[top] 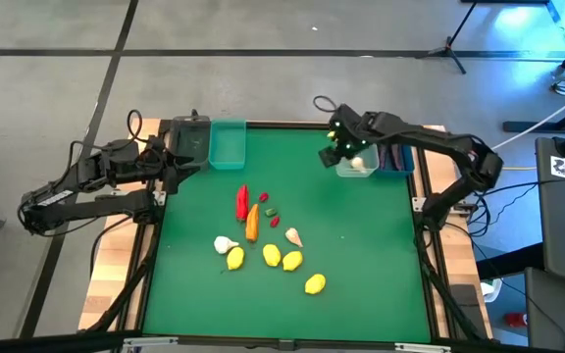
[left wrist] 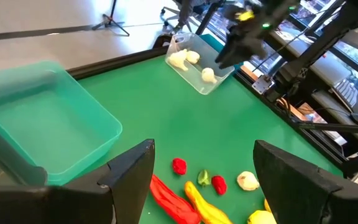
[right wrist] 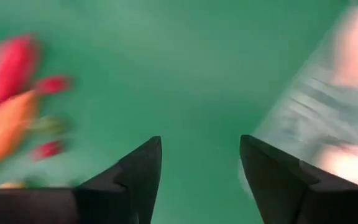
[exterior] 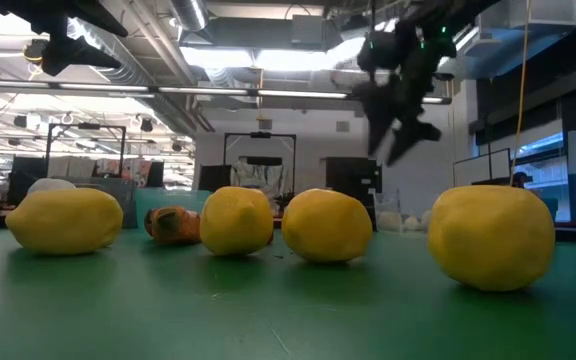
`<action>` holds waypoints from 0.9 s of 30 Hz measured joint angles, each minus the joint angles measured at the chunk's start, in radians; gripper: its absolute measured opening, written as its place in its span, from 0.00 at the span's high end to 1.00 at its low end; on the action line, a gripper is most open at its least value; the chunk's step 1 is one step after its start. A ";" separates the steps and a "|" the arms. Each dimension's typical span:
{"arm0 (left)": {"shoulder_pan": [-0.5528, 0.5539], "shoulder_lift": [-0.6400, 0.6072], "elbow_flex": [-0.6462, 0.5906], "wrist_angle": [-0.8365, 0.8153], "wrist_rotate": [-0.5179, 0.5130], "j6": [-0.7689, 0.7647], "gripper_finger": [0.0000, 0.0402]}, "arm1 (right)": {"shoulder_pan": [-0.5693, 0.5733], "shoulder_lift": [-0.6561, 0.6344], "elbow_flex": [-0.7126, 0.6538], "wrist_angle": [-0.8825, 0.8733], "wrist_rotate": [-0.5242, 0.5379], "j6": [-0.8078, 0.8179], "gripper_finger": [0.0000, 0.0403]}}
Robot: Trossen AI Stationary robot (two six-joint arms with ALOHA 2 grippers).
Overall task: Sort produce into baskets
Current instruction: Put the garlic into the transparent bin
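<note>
The right gripper is hanging above the table just beside the clear bin, its fingers standing apart and holding nothing. Three garlic bulbs are lying in the clear bin. The left gripper is waiting at the far left edge, beside the dark bin and the teal bin, also open and empty. On the mat, four lemons, two garlic pieces, the carrot, the pepper and small berries are lying loose in the middle.
</note>
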 joint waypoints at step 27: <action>0.000 0.000 0.000 0.000 0.026 -0.030 0.34 | 0.731 0.203 0.000 0.278 0.394 0.196 0.31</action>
